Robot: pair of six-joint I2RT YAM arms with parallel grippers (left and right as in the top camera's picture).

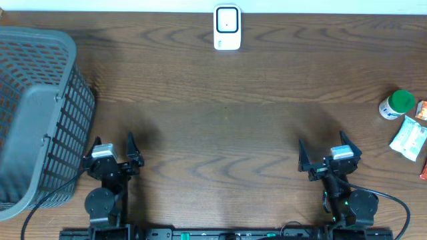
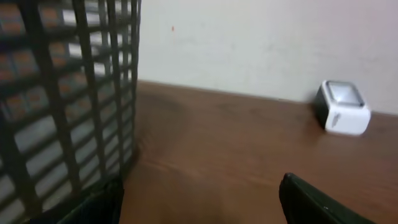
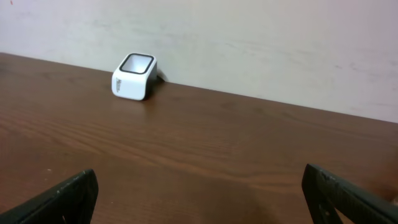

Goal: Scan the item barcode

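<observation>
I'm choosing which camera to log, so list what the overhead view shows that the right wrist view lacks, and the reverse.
Only overhead: the grey basket, the green-capped bottle, the packets beside it, and the left end effector. Only right wrist: nothing. Both: the white scanner, the table, the wall behind it, and the open right end effector.

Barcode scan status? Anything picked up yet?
Done: nothing visible. The green-capped bottle and white packet lie at the right edge of the table, apart from both arms. In hand: nothing; the left gripper and right gripper are open and empty near the front edge. Left: pick an item, show its barcode to the scanner at the far edge.
</observation>
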